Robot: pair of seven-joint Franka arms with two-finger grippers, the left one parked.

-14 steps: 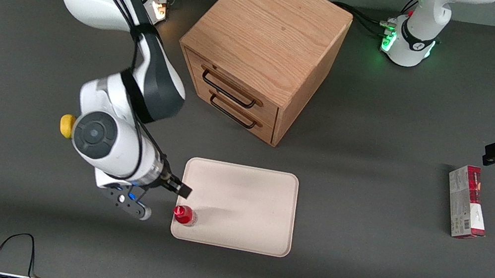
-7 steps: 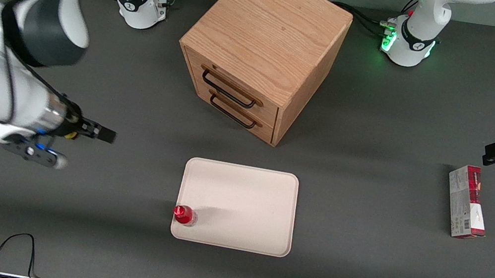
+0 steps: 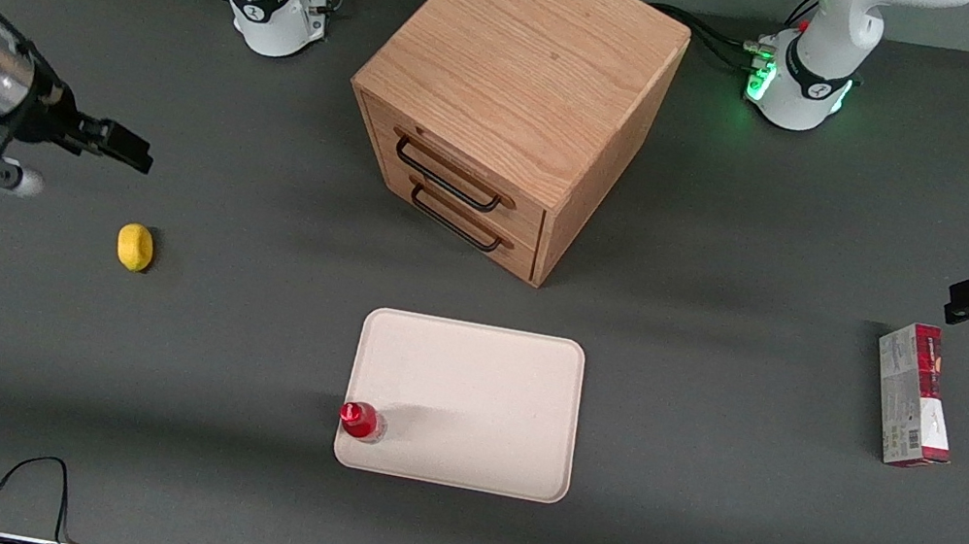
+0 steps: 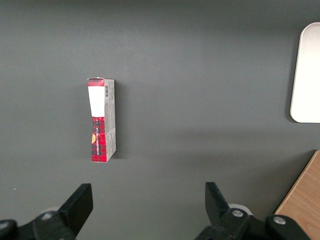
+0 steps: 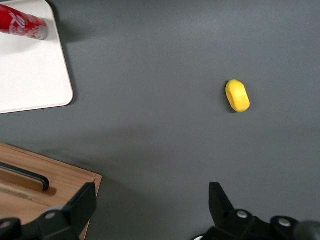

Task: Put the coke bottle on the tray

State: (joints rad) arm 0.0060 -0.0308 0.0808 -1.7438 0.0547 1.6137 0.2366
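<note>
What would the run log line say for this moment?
coke bottle: upright on tray corner | gripper: open, empty, away above table near lemon | placement: looks done

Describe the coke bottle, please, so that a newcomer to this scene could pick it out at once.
Start at the wooden drawer cabinet; nearer the front camera lies the cream tray. The coke bottle stands upright on the tray, in the near corner toward the working arm's end. It is the only red thing on the tray; the yellow lemon-like object lies off the tray near the open hand.
</note>
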